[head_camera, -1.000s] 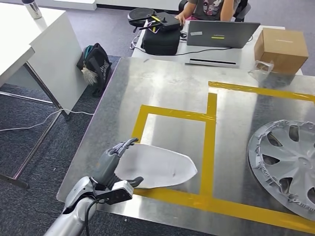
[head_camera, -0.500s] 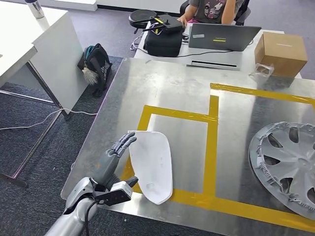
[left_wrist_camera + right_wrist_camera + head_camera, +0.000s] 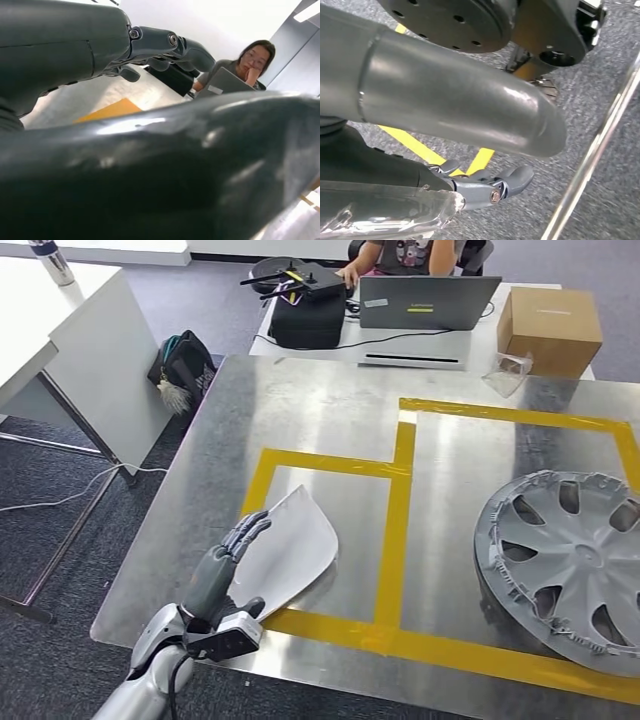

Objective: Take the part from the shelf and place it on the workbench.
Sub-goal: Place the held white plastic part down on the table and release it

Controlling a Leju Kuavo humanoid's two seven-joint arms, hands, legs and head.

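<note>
White part (image 3: 290, 548) had tipped down onto the steel table (image 3: 332, 410), just inside the yellow tape square (image 3: 260, 480); left robot hand (image 3: 219, 575) still gripped its near edge. Release pending.

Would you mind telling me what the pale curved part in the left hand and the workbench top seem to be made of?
The pale curved panel-like part, held by the left hand, looks like moulded plastic: a matte off-white skin with a smooth bend and a thin edge. The workbench top looks like brushed sheet metal, probably steel or aluminium: grey, streaked, with soft reflections.
</note>
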